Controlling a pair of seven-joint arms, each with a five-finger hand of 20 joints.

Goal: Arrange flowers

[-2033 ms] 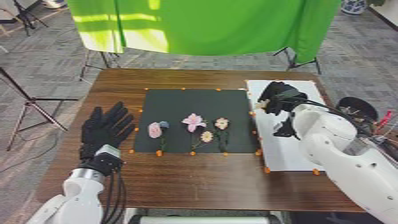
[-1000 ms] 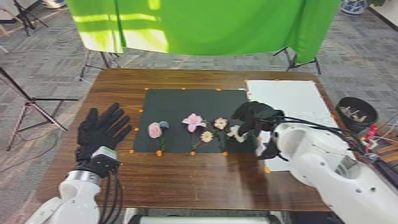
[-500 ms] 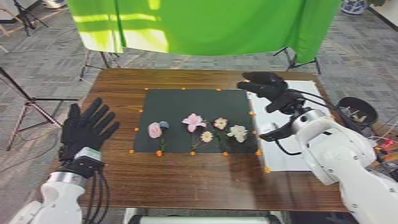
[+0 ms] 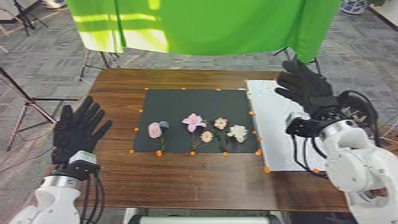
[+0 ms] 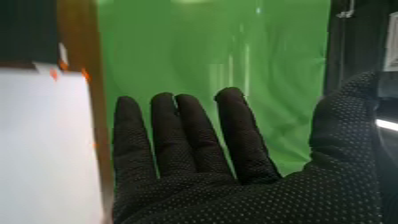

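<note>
Brown wood forms the desk (image 4: 204, 187). Over its left edge, the left robot hand (image 4: 75, 132) is released, fingers straight. Across the black sheet's (image 4: 195, 100) nearer half lie a pink rose (image 4: 155, 130), blue flower (image 4: 164, 125), pink lily (image 4: 193, 120), two small pale flowers (image 4: 207, 136) and a white flower (image 4: 237, 132). Farther, the right robot hand (image 4: 311, 92), also released, hangs above the white sheet's (image 4: 271, 145) far end. Green cloth (image 4: 204, 27) hangs beyond.

Head view looks forward and down, wrist view closer, sharing the green cloth (image 4: 204, 30).
</note>
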